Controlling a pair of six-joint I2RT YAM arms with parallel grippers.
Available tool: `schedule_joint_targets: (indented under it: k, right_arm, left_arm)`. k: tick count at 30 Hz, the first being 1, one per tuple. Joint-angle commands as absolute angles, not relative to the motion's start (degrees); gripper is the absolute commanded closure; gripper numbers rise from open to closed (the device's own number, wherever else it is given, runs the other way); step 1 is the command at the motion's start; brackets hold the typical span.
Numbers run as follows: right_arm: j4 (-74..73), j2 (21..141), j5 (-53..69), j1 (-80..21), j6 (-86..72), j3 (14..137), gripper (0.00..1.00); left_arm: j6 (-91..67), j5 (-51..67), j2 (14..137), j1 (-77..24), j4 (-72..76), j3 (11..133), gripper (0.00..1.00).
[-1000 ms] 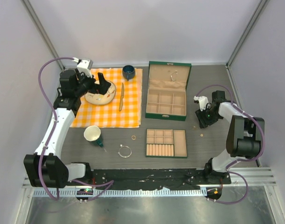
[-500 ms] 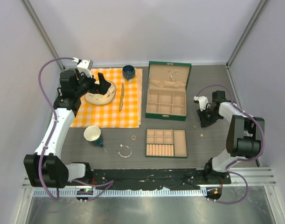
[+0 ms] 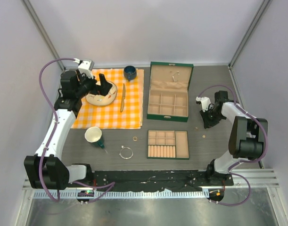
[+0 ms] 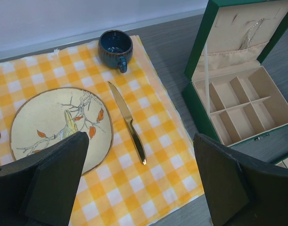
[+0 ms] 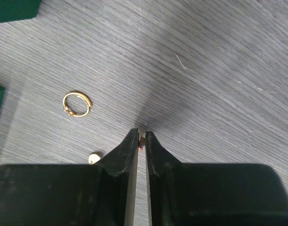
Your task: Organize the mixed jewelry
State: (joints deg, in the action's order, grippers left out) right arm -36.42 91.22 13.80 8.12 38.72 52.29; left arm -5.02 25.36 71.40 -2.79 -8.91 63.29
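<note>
The right gripper (image 5: 141, 135) is pinching a tiny stud (image 5: 141, 142) between nearly closed fingers, low at the grey table (image 5: 219, 56). A small gold ring (image 5: 77, 103) and a pale stud (image 5: 94, 157) are lying nearby. The left gripper (image 4: 140, 141) is hovering over the checked cloth (image 4: 148, 188) with its fingers spread wide and holding nothing.

- Top view: bright, even overhead light; shadows on the table (image 3: 214, 150) are short and soft.
- Right wrist view: a soft shadow darkens the table just ahead of the right gripper (image 5: 140, 135).
- Left wrist view: evenly lit and sharp, with faint glare along the gold knife (image 4: 129, 125).
</note>
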Motion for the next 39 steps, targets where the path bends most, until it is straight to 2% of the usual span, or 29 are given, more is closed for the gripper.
schedule_joint_targets:
  k: [1, 5, 15, 26, 39]
  right_arm:
    - [-40.0, 87.6, 14.0, 8.4, 39.1, 56.0, 0.96]
    - [-42.6, 85.2, 14.8, 8.4, 39.1, 57.6, 0.99]
    - [-51.1, 77.8, 19.1, 4.0, 37.7, 63.5, 0.99]
    - [-51.2, 73.4, 20.3, -11.2, 31.9, 65.5, 0.99]
    - [-42.3, 78.1, 17.9, -25.7, 26.3, 60.0, 0.99]
  left_arm:
    - [-4.1, 26.6, 70.8, -3.0, -8.2, 63.0, 0.00]
    - [-4.1, 26.6, 70.9, -3.0, -8.3, 62.9, 0.00]
    - [-4.4, 26.5, 71.3, -3.0, -8.3, 62.9, 0.00]
    - [-4.3, 26.0, 71.0, -3.0, -7.6, 62.5, 0.00]
    - [-4.1, 25.4, 70.6, -3.0, -7.1, 62.1, 0.00]
